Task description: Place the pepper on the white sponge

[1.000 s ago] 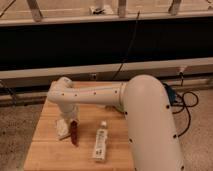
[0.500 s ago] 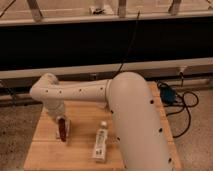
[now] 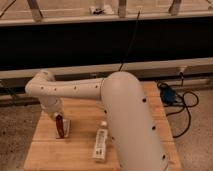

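Note:
The pepper [image 3: 60, 126] is a small dark red chili shape that stands nearly upright just below my gripper [image 3: 56, 116], at the left of the wooden table [image 3: 80, 112]. Its lower end lies over the white sponge [image 3: 65, 132], a small pale pad showing around and beneath it. My white arm reaches in from the right and bends down at the left, so the gripper sits directly above the sponge. The arm's end hides the top of the pepper, and I cannot tell whether the pepper is still held.
A long white labelled tube [image 3: 101, 143] lies on the table right of the sponge, close to my arm's large white body [image 3: 130, 125]. A blue device [image 3: 167, 94] and black cables lie on the floor at the right. A dark wall runs behind the table.
The gripper and pepper moved left across the table and now stand over the sponge. The arm's bend swung left and then slightly further. The tube has not moved.

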### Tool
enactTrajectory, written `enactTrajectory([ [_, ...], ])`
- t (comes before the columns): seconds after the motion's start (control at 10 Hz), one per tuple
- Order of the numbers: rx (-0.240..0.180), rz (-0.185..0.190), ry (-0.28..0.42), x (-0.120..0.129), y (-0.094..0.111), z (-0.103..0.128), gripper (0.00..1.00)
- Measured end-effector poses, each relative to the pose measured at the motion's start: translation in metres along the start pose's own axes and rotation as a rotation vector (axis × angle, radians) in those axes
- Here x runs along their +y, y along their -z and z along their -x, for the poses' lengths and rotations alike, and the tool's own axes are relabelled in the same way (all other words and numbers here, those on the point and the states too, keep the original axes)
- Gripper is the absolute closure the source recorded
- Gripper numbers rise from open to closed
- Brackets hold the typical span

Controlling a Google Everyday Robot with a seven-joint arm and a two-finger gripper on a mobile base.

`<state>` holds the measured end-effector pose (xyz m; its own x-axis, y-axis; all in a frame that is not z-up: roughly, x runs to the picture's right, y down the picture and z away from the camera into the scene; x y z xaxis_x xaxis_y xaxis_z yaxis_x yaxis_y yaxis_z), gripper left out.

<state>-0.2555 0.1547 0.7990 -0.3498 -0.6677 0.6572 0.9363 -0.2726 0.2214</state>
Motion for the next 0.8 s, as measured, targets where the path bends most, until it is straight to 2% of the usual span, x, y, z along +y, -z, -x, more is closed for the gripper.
enactTrajectory([
  [0.6, -0.022, -0.013, -0.015, 0.007, -0.017, -0.012, 0.32],
  [0.8, -0.023, -0.021, -0.012, 0.003, -0.021, -0.013, 0.2],
])
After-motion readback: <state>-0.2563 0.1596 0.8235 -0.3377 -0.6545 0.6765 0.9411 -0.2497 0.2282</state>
